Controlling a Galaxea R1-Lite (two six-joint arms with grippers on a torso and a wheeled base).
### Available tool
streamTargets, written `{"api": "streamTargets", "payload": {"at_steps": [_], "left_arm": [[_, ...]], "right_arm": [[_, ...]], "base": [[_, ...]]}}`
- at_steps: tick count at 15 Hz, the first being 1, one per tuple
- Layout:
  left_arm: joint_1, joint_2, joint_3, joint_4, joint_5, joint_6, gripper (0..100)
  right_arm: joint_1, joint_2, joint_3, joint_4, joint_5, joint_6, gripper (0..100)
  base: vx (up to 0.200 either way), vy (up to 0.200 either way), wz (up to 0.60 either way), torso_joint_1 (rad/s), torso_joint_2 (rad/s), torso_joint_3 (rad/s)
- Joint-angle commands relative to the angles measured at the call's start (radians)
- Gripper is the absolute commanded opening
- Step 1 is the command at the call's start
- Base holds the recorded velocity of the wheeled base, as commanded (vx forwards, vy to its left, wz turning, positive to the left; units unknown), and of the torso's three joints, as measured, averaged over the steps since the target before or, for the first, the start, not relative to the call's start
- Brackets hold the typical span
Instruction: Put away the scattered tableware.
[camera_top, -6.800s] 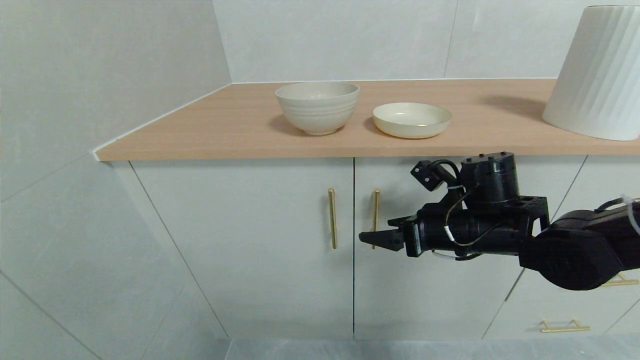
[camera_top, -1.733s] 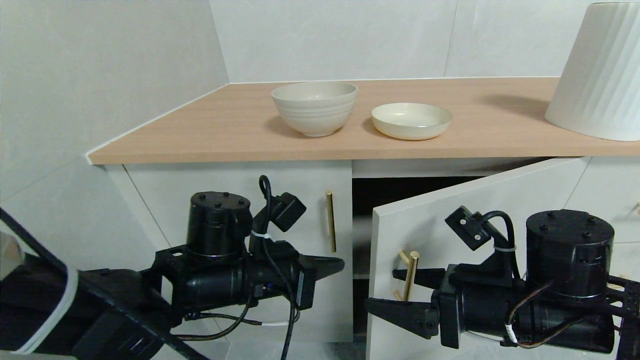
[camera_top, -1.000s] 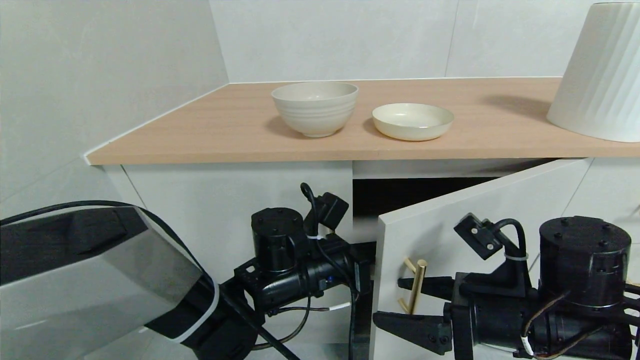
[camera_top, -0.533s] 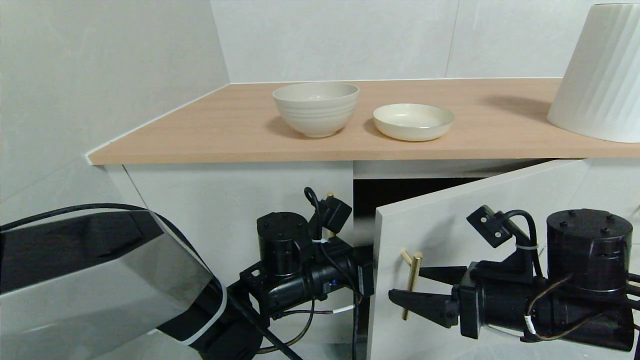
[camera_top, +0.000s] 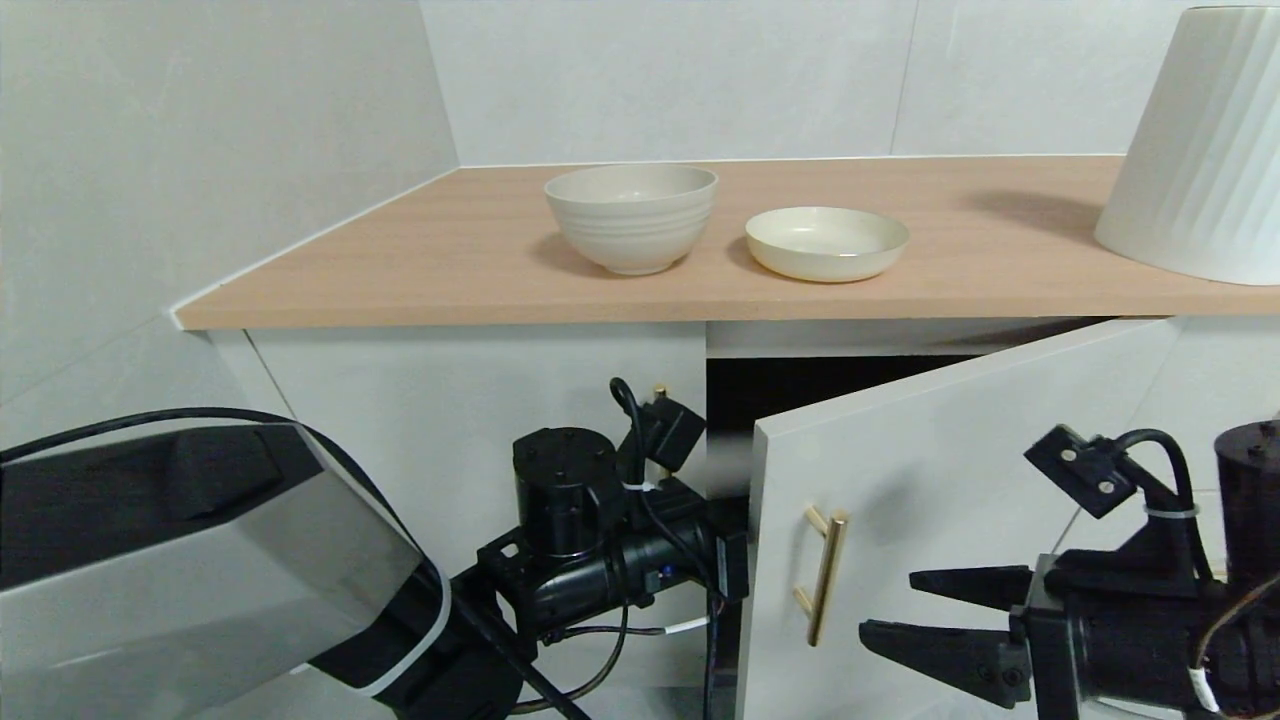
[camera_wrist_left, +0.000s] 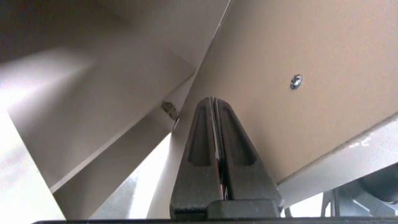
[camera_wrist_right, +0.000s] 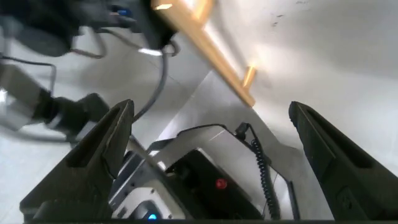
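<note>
A ribbed cream bowl (camera_top: 632, 215) and a shallow cream dish (camera_top: 827, 242) stand side by side on the wooden counter (camera_top: 420, 270). Below them the right cabinet door (camera_top: 960, 450) stands partly open, with a dark cabinet interior (camera_top: 800, 385) behind it. My right gripper (camera_top: 888, 604) is open, level with the door's gold handle (camera_top: 822, 575) and a little to its right, not touching it. My left gripper (camera_wrist_left: 213, 106) is shut on nothing, its tips in the gap behind the door's free edge, close to the door's inner face (camera_wrist_left: 311, 74). In the head view the door hides those tips.
A tall white ribbed lampshade (camera_top: 1200, 150) stands on the counter at the right. The left cabinet door (camera_top: 450, 420) is closed. Tiled walls (camera_top: 200, 150) close off the left and the back. In the right wrist view the gold handle (camera_wrist_right: 205, 50) lies ahead of the spread fingertips.
The right cabinet door has been pulled open. My right gripper has let go of the handle and drawn back to the right. My left gripper has moved into the gap behind the door's edge.
</note>
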Motion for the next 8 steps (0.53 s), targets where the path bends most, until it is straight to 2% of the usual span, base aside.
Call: {"api": "streamTargets", "payload": {"at_steps": [1,5,8], "left_arm": [[-0.001,-0.006,0.001,0.001,0.0,0.001,0],[-0.011,0.005,0.001,0.004,0.0,-0.001,0],[-0.011,0.005,0.001,0.004,0.0,-0.001,0]], "right_arm": [[0.004,-0.094,0.024,0.03,0.011,0.001,100],[0.024,-0.101,0.038,0.041,0.014,-0.001,100],[0.038,-0.101,0.044,0.041,0.014,-0.001,100]], "base": [[0.0,0.0,0.0,0.0,0.0,0.0],[0.0,0.0,0.0,0.0,0.0,0.0],[-0.2,0.0,0.0,0.002,0.0,0.007]]}}
